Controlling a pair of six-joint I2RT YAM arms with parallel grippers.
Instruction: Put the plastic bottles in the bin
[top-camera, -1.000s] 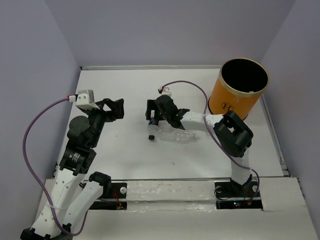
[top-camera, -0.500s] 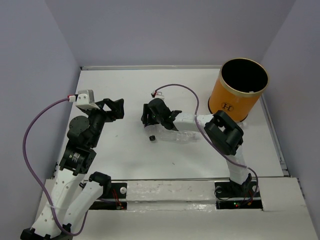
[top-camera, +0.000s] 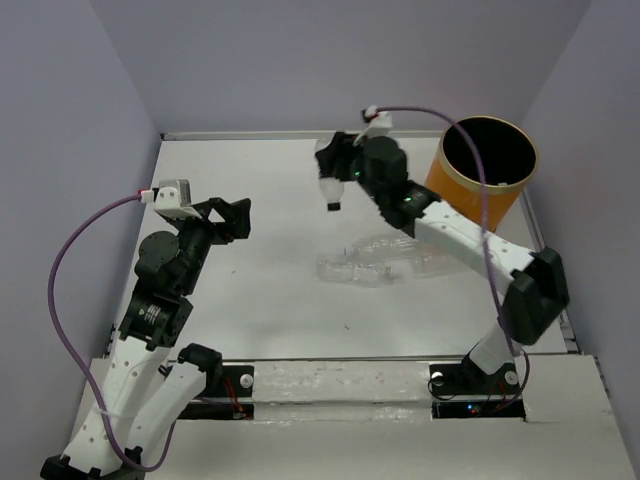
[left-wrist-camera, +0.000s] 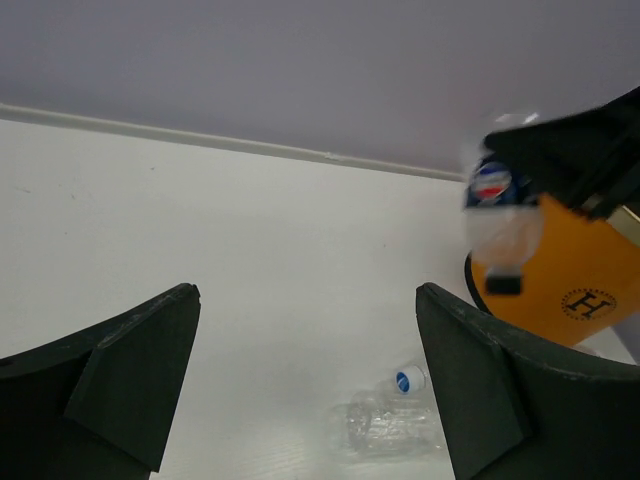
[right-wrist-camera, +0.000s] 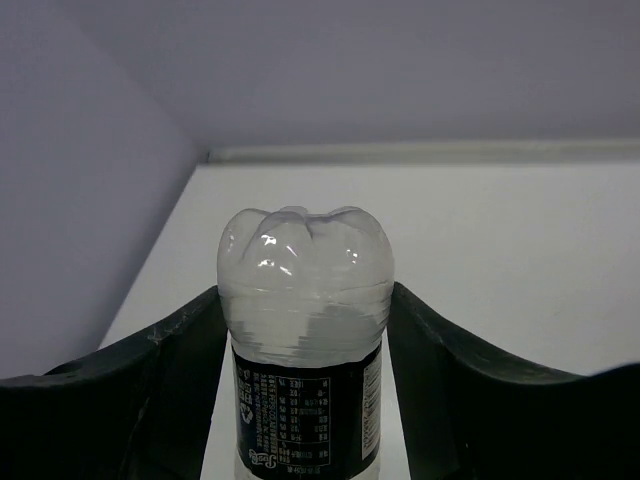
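Observation:
My right gripper (top-camera: 342, 168) is shut on a clear plastic bottle (top-camera: 329, 180) with a dark label and dark cap, held in the air cap-down, left of the bin (top-camera: 455, 200). In the right wrist view the bottle (right-wrist-camera: 305, 300) fills the gap between both fingers (right-wrist-camera: 170, 390), its base pointing up. The orange bin (left-wrist-camera: 572, 290) has a black inside and an "H" logo. More clear bottles (top-camera: 372, 264) lie on the table in front of the bin; one (left-wrist-camera: 395, 425) has a white cap. My left gripper (top-camera: 238, 215) stands open and empty at the left (left-wrist-camera: 305, 390).
A white table (top-camera: 250, 300) is walled by lilac panels on three sides. The right arm's purple cable (top-camera: 450, 125) arcs over the bin's left rim. The left arm's cable (top-camera: 70, 260) loops off the table's left edge.
My right gripper shut on the dark-labelled bottle at the table and lifted it up and back toward the bin. The lying bottles shifted slightly. The left arm stayed put.

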